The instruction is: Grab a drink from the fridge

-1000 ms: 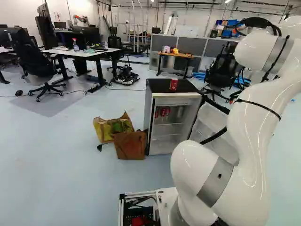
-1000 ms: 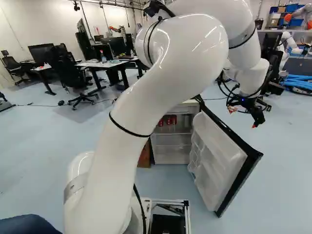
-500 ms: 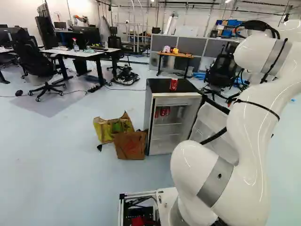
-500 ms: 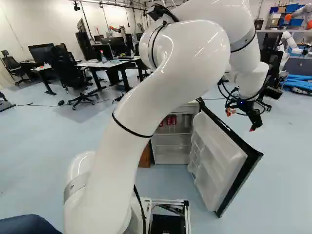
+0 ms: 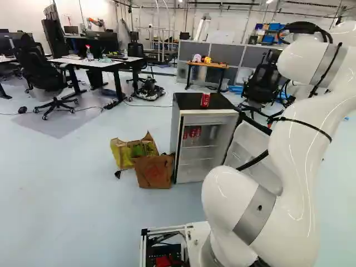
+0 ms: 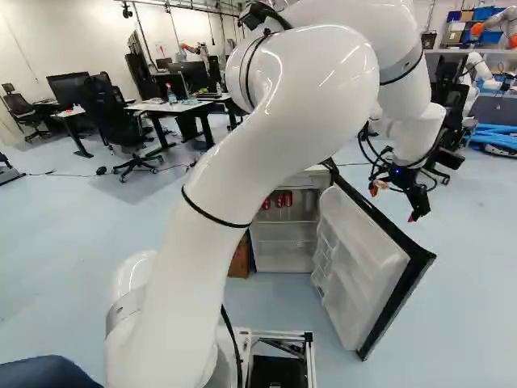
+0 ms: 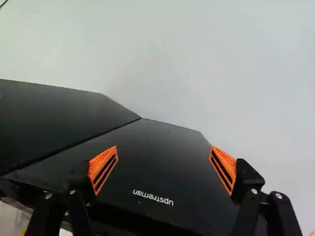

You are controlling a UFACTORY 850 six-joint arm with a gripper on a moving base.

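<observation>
In the right base view my gripper (image 6: 394,203) hangs beyond the fridge door, to the right of the fridge. The wrist view shows the gripper (image 7: 163,169) open, its orange-padded fingers wide apart with nothing gripped; black panels, one of them lettered (image 7: 172,162), lie beneath and ahead. The small fridge (image 5: 177,139) stands with its door (image 6: 355,259) swung wide, white inner side showing. Several red cans (image 5: 192,132) are on its upper shelf. One red can (image 5: 205,100) stands upright on its black top.
Yellow bag (image 5: 122,156) and brown bag (image 5: 154,171) sit on the floor beside the fridge. Desks (image 5: 94,62) and black chairs (image 5: 47,72) stand farther back. Another robot (image 6: 478,73) is at the far right. Dark blue cloth (image 6: 48,373) shows near the base.
In the right base view my gripper has shifted a little left and down, closer to the door, with a slight movement of the arm. The base, fridge and cans have kept their places.
</observation>
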